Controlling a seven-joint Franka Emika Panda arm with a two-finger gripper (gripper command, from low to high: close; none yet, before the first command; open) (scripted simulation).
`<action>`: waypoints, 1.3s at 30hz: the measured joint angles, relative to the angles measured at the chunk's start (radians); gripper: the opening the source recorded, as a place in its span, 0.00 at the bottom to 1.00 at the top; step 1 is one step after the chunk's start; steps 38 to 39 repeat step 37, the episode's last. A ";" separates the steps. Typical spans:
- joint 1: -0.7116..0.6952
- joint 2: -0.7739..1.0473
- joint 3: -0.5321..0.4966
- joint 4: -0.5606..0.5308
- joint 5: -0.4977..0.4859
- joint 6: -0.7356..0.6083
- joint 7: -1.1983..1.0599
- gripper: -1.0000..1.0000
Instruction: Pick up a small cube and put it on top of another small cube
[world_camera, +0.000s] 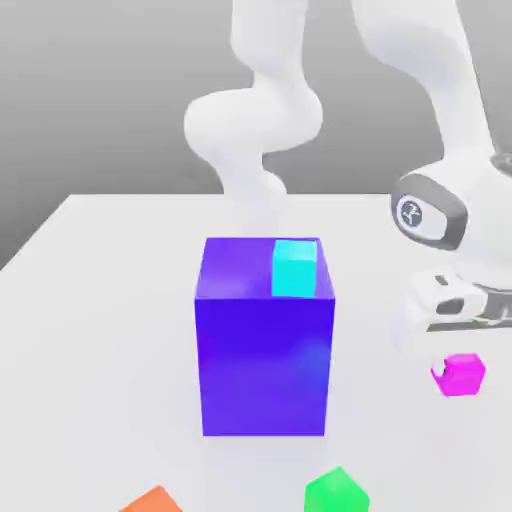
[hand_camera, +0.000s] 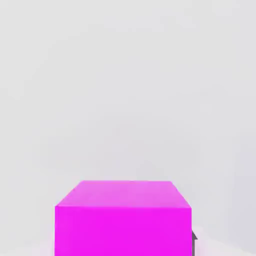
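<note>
The small magenta cube (world_camera: 459, 374) hangs just under my gripper (world_camera: 457, 352) at the exterior view's right, low over the table, and the gripper is shut on it. In the hand view the magenta cube (hand_camera: 123, 220) fills the lower middle, with a dark fingertip (hand_camera: 194, 240) flush against its side. A small cyan cube (world_camera: 294, 268) rests on the top face of the big blue-purple block (world_camera: 264, 350) in the middle of the table. The gripper is well off to the exterior view's right of that block.
A green cube (world_camera: 336, 492) lies near the front edge, and an orange object (world_camera: 152, 501) is cut off at the front left. The tall blue-purple block stands between these and the arm's base (world_camera: 250, 130). The white table (world_camera: 100, 300) stretches to the exterior view's left.
</note>
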 joint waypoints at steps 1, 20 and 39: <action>-0.001 0.003 -0.015 0.007 0.006 -0.006 0.049 0.00; -0.014 0.018 -0.306 0.134 0.117 -0.103 0.975 0.00; -0.069 0.144 -0.354 0.200 0.255 0.001 1.321 1.00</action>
